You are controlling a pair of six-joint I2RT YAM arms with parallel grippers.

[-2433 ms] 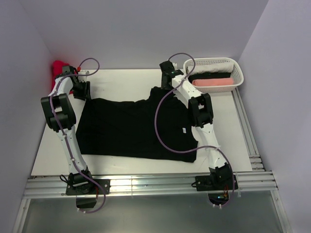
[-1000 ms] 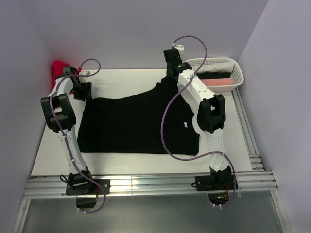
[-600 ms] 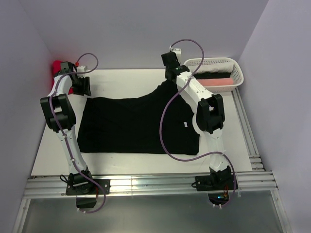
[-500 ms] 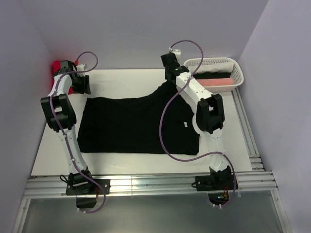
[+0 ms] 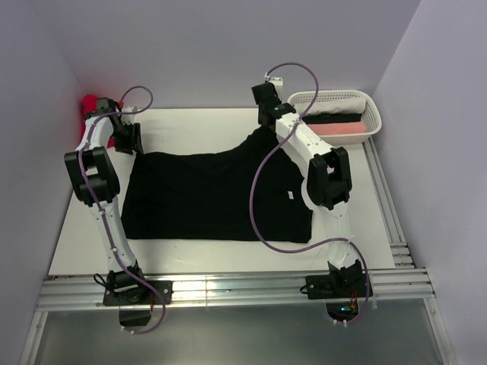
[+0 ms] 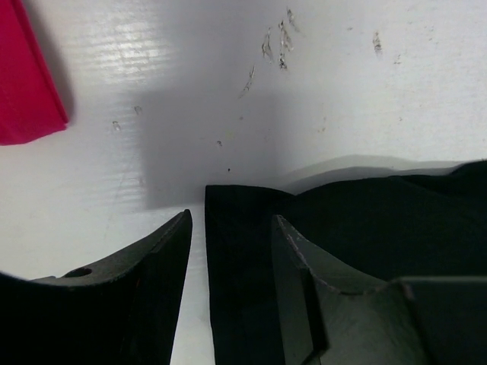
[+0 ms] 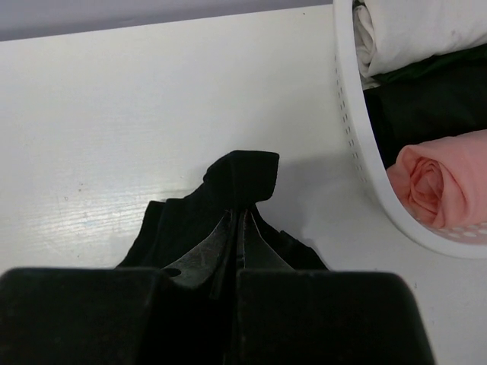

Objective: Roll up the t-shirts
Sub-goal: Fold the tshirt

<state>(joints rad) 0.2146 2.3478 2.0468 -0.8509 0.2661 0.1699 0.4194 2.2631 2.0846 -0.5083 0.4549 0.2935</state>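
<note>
A black t-shirt [image 5: 205, 194] lies spread flat on the white table, its small white label [image 5: 289, 195] near the right side. My left gripper [image 5: 134, 147] is at the shirt's far left corner. In the left wrist view it [image 6: 232, 219] is open, its fingers [image 6: 156, 258] straddling the black cloth edge [image 6: 237, 251] without pinching it. My right gripper [image 5: 264, 128] is shut on the shirt's far right corner, which it holds raised in a peak. In the right wrist view black cloth [image 7: 240, 175] bunches out past the closed tips [image 7: 240, 214].
A red t-shirt [image 5: 91, 103] [image 6: 27, 84] lies in the far left corner by the wall. The white lattice basket [image 5: 373, 114] [image 7: 356, 152] at the far right holds a rolled pink tee [image 7: 434, 182], a white one [image 7: 426, 30] and dark cloth. Metal rails run along the near edge.
The right gripper has carried the shirt's far right corner back and slightly right, raising it into a peak. The left gripper shifted slightly at the far left corner.
</note>
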